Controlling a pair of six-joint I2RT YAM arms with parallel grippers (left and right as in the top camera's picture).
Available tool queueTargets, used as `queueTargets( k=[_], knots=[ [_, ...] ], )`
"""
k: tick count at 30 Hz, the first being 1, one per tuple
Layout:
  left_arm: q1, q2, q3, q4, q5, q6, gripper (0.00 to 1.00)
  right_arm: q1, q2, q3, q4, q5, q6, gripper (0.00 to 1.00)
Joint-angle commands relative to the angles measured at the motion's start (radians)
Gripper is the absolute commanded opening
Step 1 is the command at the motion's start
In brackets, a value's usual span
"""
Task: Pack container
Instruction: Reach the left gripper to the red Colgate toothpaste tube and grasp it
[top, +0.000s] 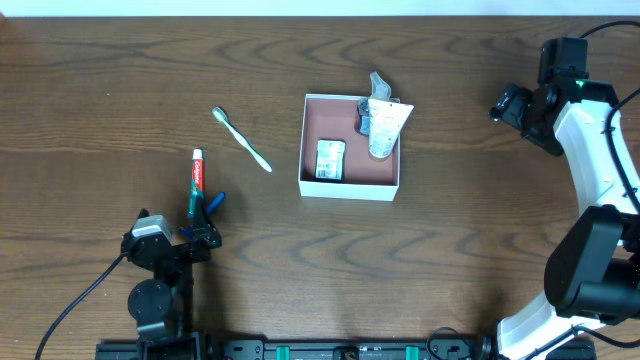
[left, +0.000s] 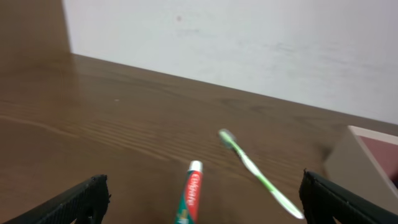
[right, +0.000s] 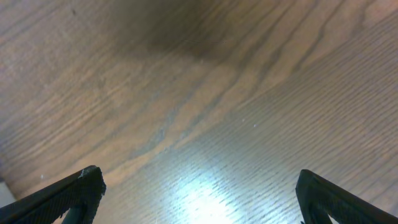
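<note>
The container (top: 347, 187), a shallow square white-walled box with a reddish-brown inside, sits mid-table. It holds a small white packet (top: 330, 160), a white tube (top: 385, 130) and a grey item (top: 376, 85) leaning on its far rim. To its left lie a green-white toothbrush (top: 242, 140) and a red-green toothpaste tube (top: 197, 183). My left gripper (top: 203, 222) stands open just in front of the toothpaste (left: 189, 196), empty (left: 203, 185). The container's corner (left: 354, 158) shows at the right of that view. My right gripper (top: 508, 104) hangs open over bare wood (right: 199, 180), right of the container.
The dark wooden table (top: 120, 80) runs to a pale wall at the back (left: 249, 37). The right arm's white links (top: 600, 170) stand along the right edge. The left arm's base and cable (top: 150, 290) sit at the front left.
</note>
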Motion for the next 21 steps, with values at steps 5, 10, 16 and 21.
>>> queueTargets(
  k=[5,10,16,21],
  knots=[
    [0.006,0.158,0.166,-0.061,0.087,-0.056,0.98,-0.002,0.002,0.009,-0.013,-0.021,0.015,0.99],
    [0.006,0.457,0.417,-0.167,0.096,-0.056,0.98,-0.002,0.002,0.009,-0.013,-0.021,0.015,0.99],
    [0.006,0.827,0.731,-0.254,0.18,-0.055,0.98,-0.002,0.002,0.009,-0.013,-0.021,0.015,0.99],
    [0.006,1.035,0.834,-0.223,0.327,-0.056,0.98,-0.002,0.002,0.009,-0.013,-0.021,0.015,0.99]
  ],
)
